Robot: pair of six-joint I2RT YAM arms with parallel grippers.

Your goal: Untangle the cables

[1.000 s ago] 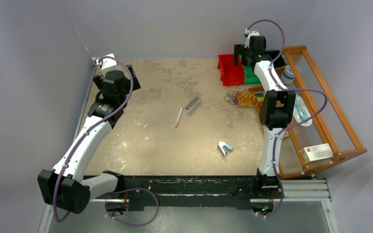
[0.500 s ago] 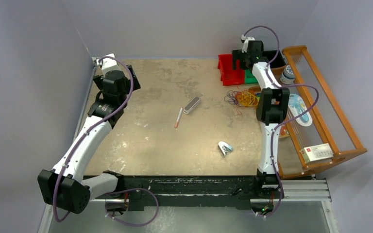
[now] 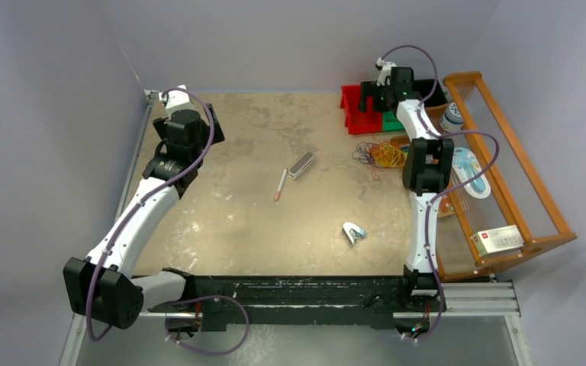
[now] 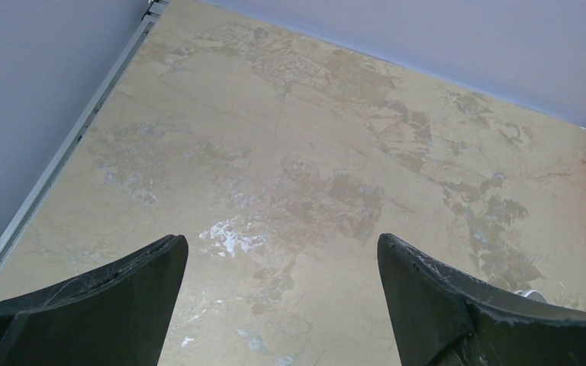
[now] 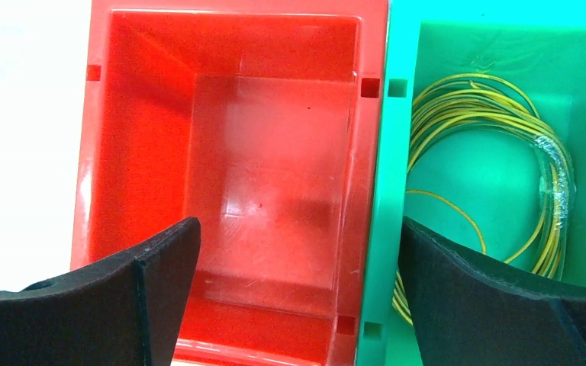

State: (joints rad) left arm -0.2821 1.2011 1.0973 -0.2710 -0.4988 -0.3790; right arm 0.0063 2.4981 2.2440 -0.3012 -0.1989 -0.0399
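Both claws hang released, with nothing gripped between their fingers. Over at the far right corner, the right claw (image 5: 297, 229) has its two black fingers spread wide above a pair of plastic bins; through its own camera the gap sits mostly over the open red rectangular bin (image 5: 275, 152), with the right finger reaching across the green bin (image 5: 469, 156) beside it. The two bins stand side by side, walls touching.

Inside the green bin lies a coil of thin yellow cable (image 5: 549, 168), wound in loose loops against the bin's right side, one stray end curling across the floor of the bin. The claw is above it and apart from it.

On the worn beige tabletop (image 3: 236, 221), just on the near side of those bins and right beside the right arm's elbow, sits a tangle of thin cables (image 3: 381, 155), yellow-orange loops mixed with dark purple ones on its left edge.

Far off at the back left corner, the left claw (image 4: 281, 240) hovers over bare, scuffed table, its fingers parted.

Mid-table lie a slim pink-white pen (image 3: 281, 184) and, near it, a small grey oblong case (image 3: 302, 165). Closer to the arms is a little blue-and-white stapler (image 3: 353, 233). A wooden frame rack (image 3: 538, 191) runs along the right edge.
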